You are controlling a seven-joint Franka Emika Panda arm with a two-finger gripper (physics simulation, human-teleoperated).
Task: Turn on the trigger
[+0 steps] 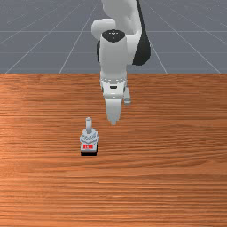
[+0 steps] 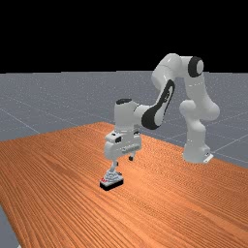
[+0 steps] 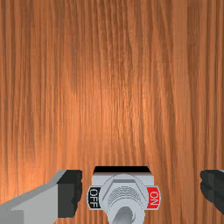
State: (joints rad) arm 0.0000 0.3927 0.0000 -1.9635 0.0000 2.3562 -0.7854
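The trigger is a grey toggle switch [image 1: 89, 136] on a black base, left of my gripper [image 1: 120, 111] in the front view. Its lever [image 1: 88, 124] stands up from the collar, and a red label faces that camera. In the far view, the switch [image 2: 112, 179] sits just below my gripper [image 2: 123, 161], nearest one fingertip. The wrist view has the switch [image 3: 124, 192] between the wide-apart fingers of my open gripper [image 3: 141, 190], touching neither. A red ON label [image 3: 153, 197] and a black OFF label [image 3: 94, 197] flank the collar; the lever leans slightly to the OFF side.
The orange-brown wooden table [image 1: 177, 142] extends around the switch on all sides. Its far edge runs behind my hand in the front view. My arm's base [image 2: 196, 154] stands at the table's edge on the far view's right.
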